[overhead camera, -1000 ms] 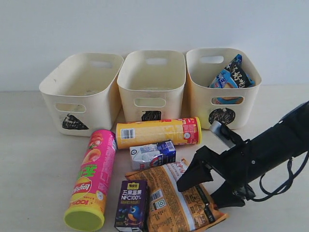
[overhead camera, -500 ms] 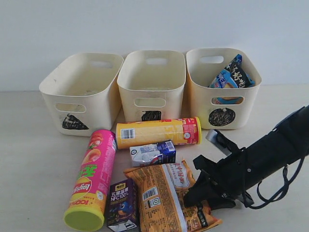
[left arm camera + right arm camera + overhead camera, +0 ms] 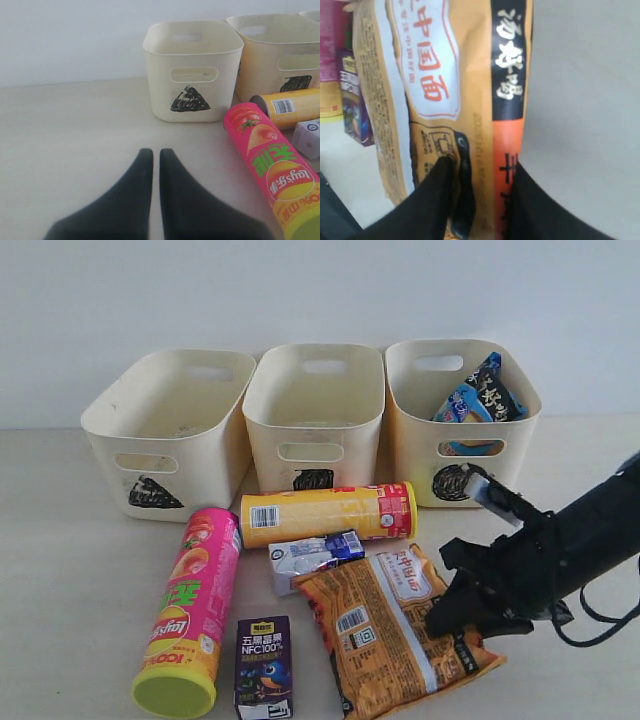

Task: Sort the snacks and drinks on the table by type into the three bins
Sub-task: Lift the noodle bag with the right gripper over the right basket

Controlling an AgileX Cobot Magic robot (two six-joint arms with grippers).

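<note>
Orange bag [image 3: 392,638] rightward, seemingly lengthwise front-to-back

The purple carton [image 3: 264,680] reads "NFC100%", and the pink tube [image 3: 190,605] bears a Lay's logo.

Three cream plastic tubs stood in row at rear: triangle-marked tub [image 3: 165,440] left, square-marked tub [image 3: 313,420] centre, circle-marked tub [image 3: 412,435] right, blue-and-black crinkly bag [image 3: 482,395] inside it. Yellow chip tube [image 3: 325,514] lay before square-marked tub; white-and-blue carton [image 3: 312,557] before that; pink chip tube [image 3: 190,605] leftward; dark purple carton [image 3: 264,672] frontmost, orange crinkly bag [image 3: 390,640] to its right.

pale tabletop [image 3: 60,570] beneath a white wall [image 3: 320,290]
the light, wood-toned surface runs back to meet the wall in a straight line.
</note>
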